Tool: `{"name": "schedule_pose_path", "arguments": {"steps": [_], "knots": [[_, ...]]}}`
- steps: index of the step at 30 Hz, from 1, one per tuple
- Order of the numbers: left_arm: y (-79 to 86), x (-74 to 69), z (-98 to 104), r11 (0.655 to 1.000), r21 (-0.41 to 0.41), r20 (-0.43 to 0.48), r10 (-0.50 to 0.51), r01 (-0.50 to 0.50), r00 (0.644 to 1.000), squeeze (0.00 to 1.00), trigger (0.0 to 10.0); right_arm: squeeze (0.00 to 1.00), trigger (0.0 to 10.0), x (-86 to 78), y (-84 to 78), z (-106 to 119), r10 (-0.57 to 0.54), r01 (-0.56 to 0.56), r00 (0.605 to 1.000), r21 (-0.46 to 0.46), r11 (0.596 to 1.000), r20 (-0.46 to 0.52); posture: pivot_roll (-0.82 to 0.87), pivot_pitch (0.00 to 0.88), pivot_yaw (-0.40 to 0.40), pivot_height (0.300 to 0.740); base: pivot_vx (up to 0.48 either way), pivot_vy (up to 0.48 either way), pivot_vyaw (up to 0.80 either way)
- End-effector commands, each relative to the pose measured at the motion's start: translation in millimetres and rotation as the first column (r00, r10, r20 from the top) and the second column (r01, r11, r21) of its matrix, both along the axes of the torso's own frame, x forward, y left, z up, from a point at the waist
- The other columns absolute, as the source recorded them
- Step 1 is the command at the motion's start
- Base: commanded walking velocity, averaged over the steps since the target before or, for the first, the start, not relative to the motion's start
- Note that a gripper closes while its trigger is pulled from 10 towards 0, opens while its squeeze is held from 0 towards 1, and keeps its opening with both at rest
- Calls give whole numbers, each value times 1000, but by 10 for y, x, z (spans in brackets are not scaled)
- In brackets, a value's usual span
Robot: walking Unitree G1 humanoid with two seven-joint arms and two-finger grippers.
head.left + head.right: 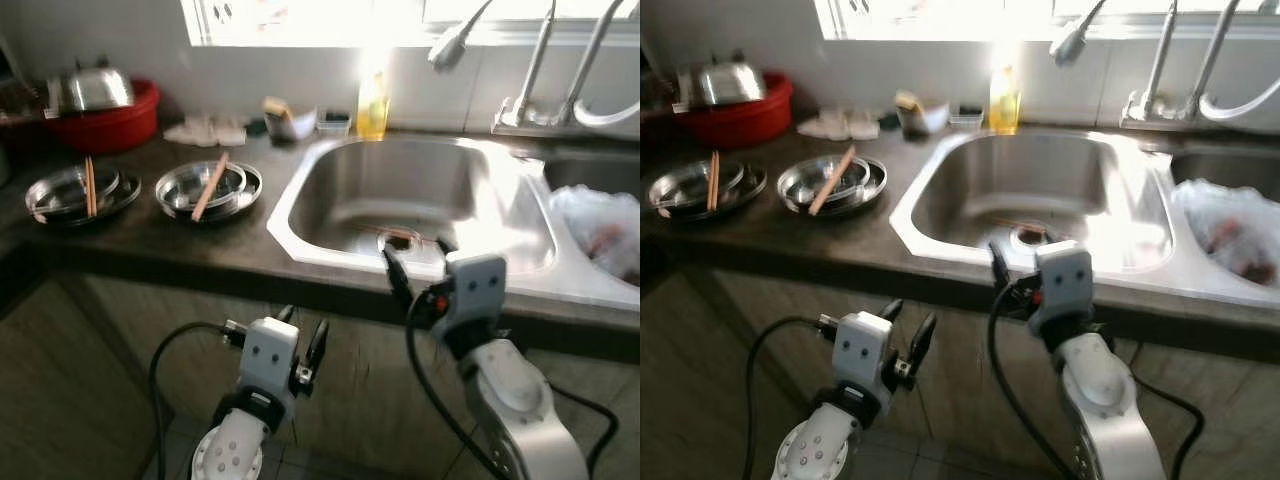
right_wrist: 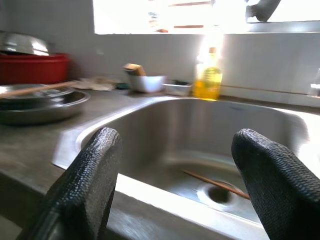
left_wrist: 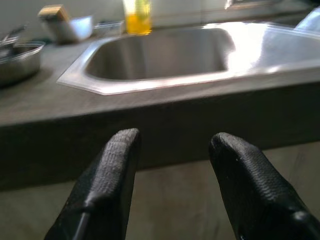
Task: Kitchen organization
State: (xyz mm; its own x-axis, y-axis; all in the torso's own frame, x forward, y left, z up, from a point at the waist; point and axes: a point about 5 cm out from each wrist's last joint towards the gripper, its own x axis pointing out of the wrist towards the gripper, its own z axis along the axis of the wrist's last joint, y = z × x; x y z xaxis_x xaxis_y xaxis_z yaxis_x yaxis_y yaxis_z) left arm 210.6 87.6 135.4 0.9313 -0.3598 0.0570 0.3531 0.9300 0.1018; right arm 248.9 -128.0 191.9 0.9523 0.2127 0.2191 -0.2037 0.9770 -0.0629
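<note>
Both sets of jaws stand wide apart and hold nothing. The right gripper [image 1: 415, 262] is raised at the front edge of the sink [image 1: 300, 215], its arm bent upward from below with the wrist tilted so the black fingers [image 2: 85, 185] point over the rim toward the basin. Inside the basin a single chopstick lies near the drain. The left gripper [image 1: 303, 338] sits lower, below the edge of the dark bench [image 1: 200, 240], in front of the cabinet face, its forearm rising from the bottom of the head views and its fingers [image 3: 107, 185] aimed at the bench edge. On the bench to the left of the sink are two steel plates: the nearer steel plate [image 1: 245, 190] carries chopsticks across it, and the farther steel plate [image 1: 45, 195] also has chopsticks lying on it. Behind them stands a red basin [image 1: 110, 125] holding a steel bowl. A yellow bottle [image 1: 372, 105] stands at the wall behind the sink, near a small white bowl [image 1: 295, 125]. A faucet [image 1: 535, 70] rises to the right.
</note>
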Motion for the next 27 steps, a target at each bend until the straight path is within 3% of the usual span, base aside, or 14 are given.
{"name": "schedule_pose_path", "arguments": {"steps": [1,21,27], "knots": [[32,-1,-5,1000,19,0,15,-15,1000,0,10000,0,10000,-10,31,10,5,-5,1000,5,1000,2,70,62,3,740,-262,0,0],[38,-5,-24,1000,22,-7,14,-14,1000,0,10000,0,10000,-19,55,-59,2,-3,1000,-13,1000,-27,75,66,3,740,-265,0,0],[30,0,-4,1000,19,-1,12,-12,1000,0,10000,0,10000,-23,71,-66,13,-14,1000,-18,1000,-27,74,67,3,740,-263,0,800]]}}
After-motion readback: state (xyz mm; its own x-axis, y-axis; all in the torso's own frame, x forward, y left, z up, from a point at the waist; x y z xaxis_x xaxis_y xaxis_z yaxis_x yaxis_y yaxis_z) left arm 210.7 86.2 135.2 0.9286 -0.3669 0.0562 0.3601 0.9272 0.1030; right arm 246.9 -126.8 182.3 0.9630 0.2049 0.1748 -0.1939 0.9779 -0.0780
